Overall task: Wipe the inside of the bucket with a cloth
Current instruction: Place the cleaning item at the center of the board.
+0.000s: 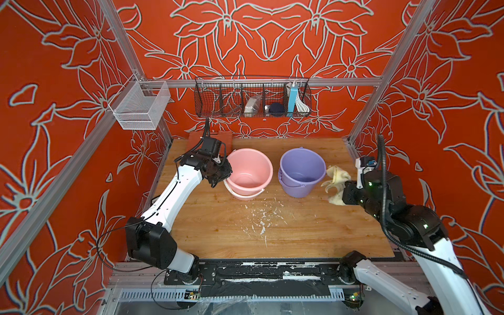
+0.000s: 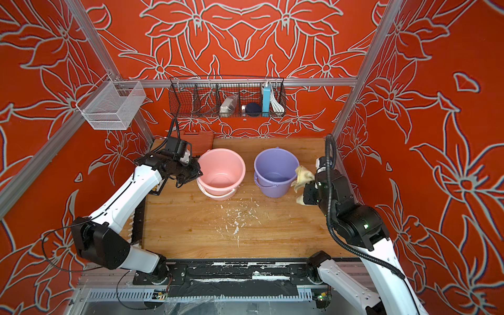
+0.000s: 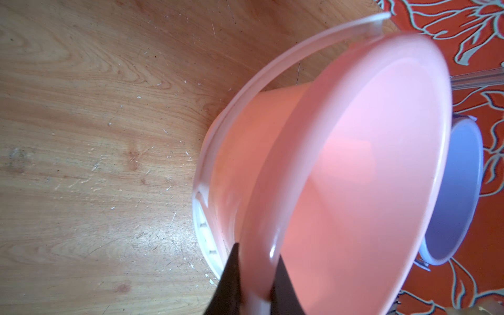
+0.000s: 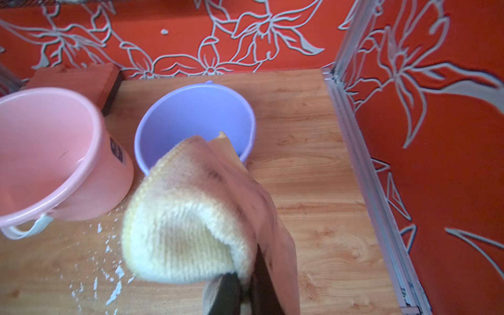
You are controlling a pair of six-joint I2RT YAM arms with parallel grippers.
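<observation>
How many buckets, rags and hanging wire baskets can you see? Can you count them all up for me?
Buckets: 2 (round pink plastic bucket, round purple plastic bucket)
Cloths: 1 (stained pale yellow cloth)
Hanging baskets: 2 (white mesh basket, black wire basket)
Total: 5

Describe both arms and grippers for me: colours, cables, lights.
Both arms, left arm and right arm, have white link shells and black joint housings. The right carries a ribbed black conduit and small green lights; the left a thin looping black cable. The left gripper and right gripper have dark fingers.
</observation>
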